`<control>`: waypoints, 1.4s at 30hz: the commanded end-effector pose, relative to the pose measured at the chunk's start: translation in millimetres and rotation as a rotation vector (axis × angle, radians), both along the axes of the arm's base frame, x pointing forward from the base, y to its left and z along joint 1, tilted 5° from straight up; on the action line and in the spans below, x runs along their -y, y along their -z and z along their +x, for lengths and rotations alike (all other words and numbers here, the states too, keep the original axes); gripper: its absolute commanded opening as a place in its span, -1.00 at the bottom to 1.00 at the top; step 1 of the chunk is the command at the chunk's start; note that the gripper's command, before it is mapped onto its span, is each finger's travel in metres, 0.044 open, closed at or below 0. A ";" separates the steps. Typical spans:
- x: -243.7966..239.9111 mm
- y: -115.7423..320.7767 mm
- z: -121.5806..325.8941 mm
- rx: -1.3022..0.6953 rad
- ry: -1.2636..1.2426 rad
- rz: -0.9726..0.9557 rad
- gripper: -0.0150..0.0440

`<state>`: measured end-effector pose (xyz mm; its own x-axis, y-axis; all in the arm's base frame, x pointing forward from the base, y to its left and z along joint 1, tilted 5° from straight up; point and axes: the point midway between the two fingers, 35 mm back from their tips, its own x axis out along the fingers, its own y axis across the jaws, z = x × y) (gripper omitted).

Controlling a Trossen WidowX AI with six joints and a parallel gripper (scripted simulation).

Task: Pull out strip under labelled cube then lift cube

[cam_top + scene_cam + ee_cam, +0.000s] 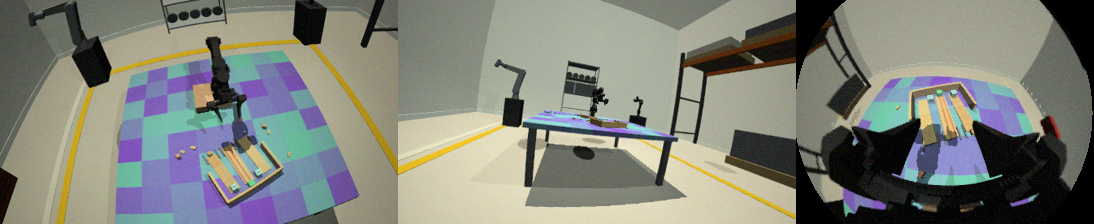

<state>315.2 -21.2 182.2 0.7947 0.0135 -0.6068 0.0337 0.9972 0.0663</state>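
Observation:
My gripper (231,121) (946,121) is open and empty, held above the mat short of the strips' near ends. Three strips lie side by side: a plain one (220,172) (961,112), a middle one with red lines (239,164) (945,117), and a wider plain one (256,156) (926,120). A pale cube (234,187) (954,92) rests on the first strip's far end, a green cube (251,183) (939,92) on the middle one's, and another pale cube (258,173) (930,97) on the wide one's. Both pale cubes show small dark marks; these are too blurred to read.
A low wooden wall (256,187) (912,105) encloses the far ends and sides of the strips; their near ends face the arm. Small wooden blocks lie to either side, such as one block (178,156) at left and another (264,126) at right. A small red piece (921,174) lies nearer the arm.

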 end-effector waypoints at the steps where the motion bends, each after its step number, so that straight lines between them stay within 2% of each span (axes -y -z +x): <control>1: 0.6 -1.7 -0.1 0.002 -0.002 -0.008 0.78; 5: 7.9 0.3 12.5 -0.068 -0.012 -0.036 0.42; 15: 51.0 32.1 66.5 -0.441 -0.116 -0.142 -0.47; 27: 106.5 108.3 93.4 -0.887 -0.365 -0.149 -0.49; 42: 109.1 127.0 98.1 -0.909 -0.382 -0.145 -0.49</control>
<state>413.6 -130.5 62.8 -0.0061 0.0481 -0.9988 -0.3082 0.9501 0.0476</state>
